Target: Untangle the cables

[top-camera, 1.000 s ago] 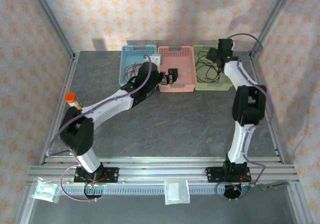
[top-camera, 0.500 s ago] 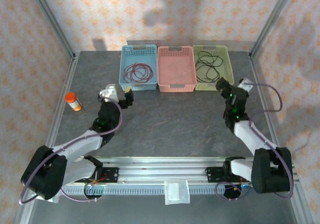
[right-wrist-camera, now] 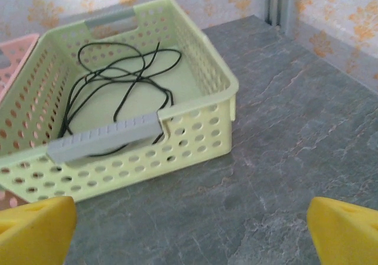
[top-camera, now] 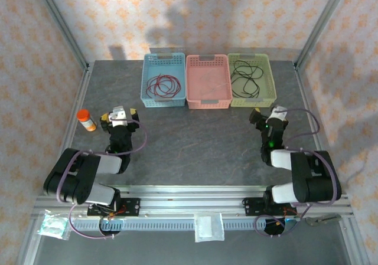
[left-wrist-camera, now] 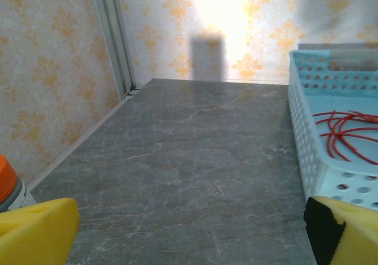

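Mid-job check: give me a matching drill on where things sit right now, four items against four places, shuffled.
Things:
1. red cable
2. black cable
3. orange-capped bottle
4. pink basket

Places:
A. on the table near the left tool
B. in the green basket
C. between the other two baskets
D. in the blue basket

Pairs: 1-D, 2-B, 3-A, 4-C

The table (top-camera: 201, 144) is a matt grey slab with pale stone-like veins, edged by brushed metal rails (top-camera: 189, 201), and the walls (top-camera: 195, 17) look like matt printed paper. The blue basket (top-camera: 163, 56), pink basket (top-camera: 208, 58) and green basket (right-wrist-camera: 189, 135) are smooth perforated plastic with a faint sheen. The red cable (top-camera: 163, 87) and black cable (top-camera: 245, 76) have thin, smooth plastic sheaths.
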{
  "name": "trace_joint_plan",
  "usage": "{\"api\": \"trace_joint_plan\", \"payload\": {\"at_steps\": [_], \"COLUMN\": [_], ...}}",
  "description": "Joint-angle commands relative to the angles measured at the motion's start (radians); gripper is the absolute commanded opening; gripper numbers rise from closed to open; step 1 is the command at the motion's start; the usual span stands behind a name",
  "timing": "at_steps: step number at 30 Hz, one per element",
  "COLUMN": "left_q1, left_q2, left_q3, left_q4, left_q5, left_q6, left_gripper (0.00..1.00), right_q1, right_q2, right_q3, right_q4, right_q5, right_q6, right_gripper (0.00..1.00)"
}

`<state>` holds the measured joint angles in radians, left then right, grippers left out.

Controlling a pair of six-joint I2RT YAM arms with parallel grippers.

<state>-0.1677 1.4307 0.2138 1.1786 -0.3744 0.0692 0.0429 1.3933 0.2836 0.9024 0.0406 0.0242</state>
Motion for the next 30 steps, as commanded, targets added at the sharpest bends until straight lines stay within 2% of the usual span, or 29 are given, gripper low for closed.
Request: {"api": "trace_joint_plan", "payload": {"at_steps": [1,3,5,6,9,11,14,16,18,20,24,30], "left_q1": [0.056,0.114,0.135,0.138,0.143,0.157,0.159,0.158,0.158,0.158,0.156,0.158], "left_q2": [0.055,0.078,0.143,0.118,0.106,0.093,0.114,0.098,0.111,0.103,0.104,0.106], "left_q3": [-0.065,-0.114,-0.138,-0.130,-0.040,-0.003,-0.020,-0.010,-0.019,-0.011,-0.001,-0.002], "left_q4": [0.256,0.332,0.480,0.424,0.239,0.122,0.199,0.149,0.191,0.160,0.144,0.149], "left_q5": [0.098,0.208,0.243,0.249,0.233,0.207,0.202,0.201,0.201,0.203,0.261,0.284], "left_q6": [-0.023,-0.066,-0.064,-0.070,-0.084,-0.121,-0.112,-0.120,-0.112,-0.115,-0.094,-0.087], "left_gripper": [1.00,1.00,1.00,1.00,1.00,1.00,1.00,1.00,1.00,1.00,1.00,1.00], "right_q1": [-0.005,-0.006,-0.006,-0.006,-0.006,-0.006,-0.008,-0.008,-0.008,-0.008,-0.008,-0.008], "right_q2": [0.042,0.085,0.127,0.118,0.115,0.120,0.126,0.123,0.122,0.122,0.123,0.124], "right_q3": [-0.014,-0.072,-0.143,-0.156,-0.136,-0.053,-0.049,-0.052,-0.052,-0.050,-0.052,-0.052], "right_q4": [0.200,0.327,0.514,0.527,0.481,0.326,0.324,0.327,0.324,0.325,0.325,0.325], "right_q5": [-0.056,-0.083,-0.130,-0.135,-0.106,-0.072,-0.034,-0.036,-0.036,-0.037,-0.038,-0.037], "right_q6": [-0.069,-0.083,-0.101,-0.102,-0.087,-0.073,-0.061,-0.062,-0.061,-0.061,-0.062,-0.062], "right_gripper": [1.00,1.00,1.00,1.00,1.00,1.00,0.99,1.00,1.00,1.00,1.00,1.00]}}
